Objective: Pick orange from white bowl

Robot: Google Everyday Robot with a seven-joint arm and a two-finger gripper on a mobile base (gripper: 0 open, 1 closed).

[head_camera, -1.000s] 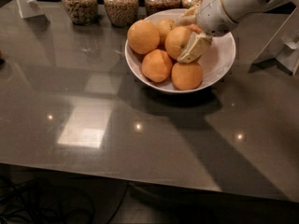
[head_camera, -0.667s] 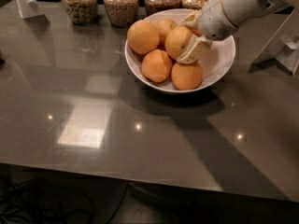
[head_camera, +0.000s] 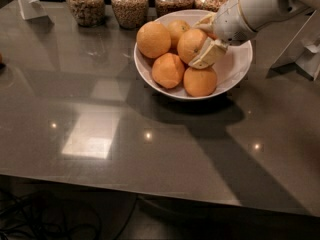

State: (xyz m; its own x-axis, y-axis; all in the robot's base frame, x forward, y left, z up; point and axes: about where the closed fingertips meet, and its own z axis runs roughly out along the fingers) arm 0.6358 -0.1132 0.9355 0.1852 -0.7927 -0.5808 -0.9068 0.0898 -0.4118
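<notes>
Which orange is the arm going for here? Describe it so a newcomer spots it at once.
Find the white bowl at the table's back right, before the glass jars. The orange sits right of centre among the others, shows a small dark dot, and alone has the gripper against it.

Gleaming glossy and smooth across the white bowl [head_camera: 235,71], looking like glazed ceramic. Showing dimpled, faintly shiny skin on the orange [head_camera: 188,41]. Clamping that orange over the bowl with the gripper [head_camera: 202,40] and its cream, matt, plastic-looking fingers [head_camera: 210,54]. Mirroring spots of light in the polished, smooth dark table [head_camera: 150,159]. Glinting as clear glass on the jars [head_camera: 129,4] at the back, grainy inside
</notes>
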